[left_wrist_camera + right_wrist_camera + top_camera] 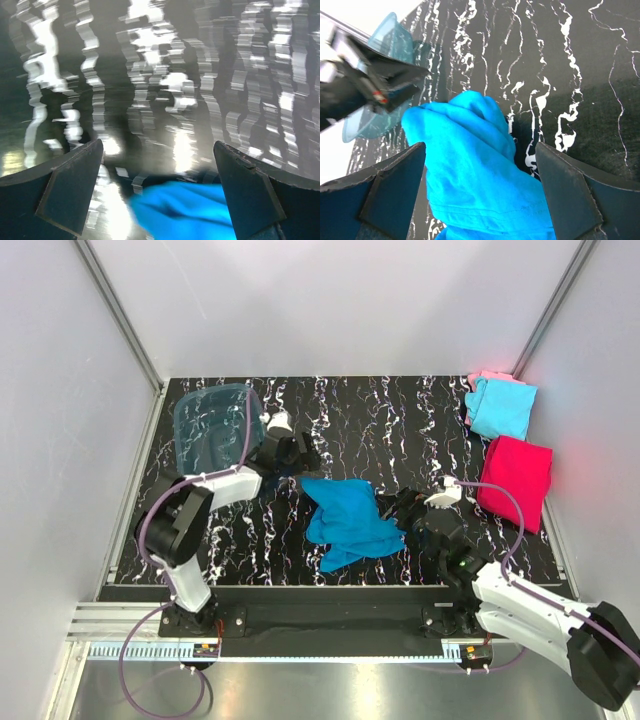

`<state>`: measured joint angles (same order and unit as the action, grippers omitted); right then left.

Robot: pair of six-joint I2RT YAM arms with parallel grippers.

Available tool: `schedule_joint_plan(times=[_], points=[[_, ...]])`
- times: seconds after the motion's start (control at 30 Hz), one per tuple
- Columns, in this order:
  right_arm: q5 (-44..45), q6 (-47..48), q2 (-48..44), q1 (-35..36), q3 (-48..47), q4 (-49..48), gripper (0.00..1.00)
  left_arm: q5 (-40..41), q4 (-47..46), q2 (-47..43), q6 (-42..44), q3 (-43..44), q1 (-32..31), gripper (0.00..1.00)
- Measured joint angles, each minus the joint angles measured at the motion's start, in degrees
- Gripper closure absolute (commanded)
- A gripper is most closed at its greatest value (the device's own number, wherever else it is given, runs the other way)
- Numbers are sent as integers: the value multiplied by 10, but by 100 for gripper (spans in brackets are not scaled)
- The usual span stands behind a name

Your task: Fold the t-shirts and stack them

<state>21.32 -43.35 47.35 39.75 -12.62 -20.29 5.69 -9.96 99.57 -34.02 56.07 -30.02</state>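
Gaping wide, the left gripper [300, 456] holds nothing. In its own wrist view the left gripper [157, 146] has both dark fingers [75, 185] set far apart, with only the edge of the teal-blue t-shirt [185, 205] showing low between them. That view is smeared with blur, so it cannot be told whether the fingers touch the cloth. The right gripper [398, 506] is spread just as wide and grips nothing either. From its wrist camera the right gripper [480, 146] frames the teal-blue t-shirt [475, 180], which bulges up in rumpled folds between the two fingers [570, 195]. Contact there cannot be judged.

The table [400, 420] is black with white marble-like veins. Pale walls close it in on three sides, with metal posts in the far corners. A translucent teal tub [215, 425] sits at the far left corner, just behind the left gripper.

The teal-blue t-shirt [345, 520] lies crumpled near the middle front of the table, between the two grippers. The left one is at its far left corner and the right one at its right edge. Well apart from both, along the right wall, the magenta-red t-shirt [517, 480] lies folded. Beyond it, in the far right corner, the light cyan t-shirt [500, 408] rests on top of the pale pink t-shirt [487, 377].
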Motion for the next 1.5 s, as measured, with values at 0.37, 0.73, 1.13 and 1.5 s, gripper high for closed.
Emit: schedule_joint_plan(times=[0.37,0.73,1.13,1.5], points=[[0,0,-30,0,0,0,3,-13,41,38,-27,4,86,1],[0,0,-35,0,1,0,3,26,111,37,-35,37,136,1],[0,0,-48,0,5,0,3,-28,130,96,-24,172,151,1],[0,0,-58,0,7,0,3,-68,180,223,-20,303,163,1]])
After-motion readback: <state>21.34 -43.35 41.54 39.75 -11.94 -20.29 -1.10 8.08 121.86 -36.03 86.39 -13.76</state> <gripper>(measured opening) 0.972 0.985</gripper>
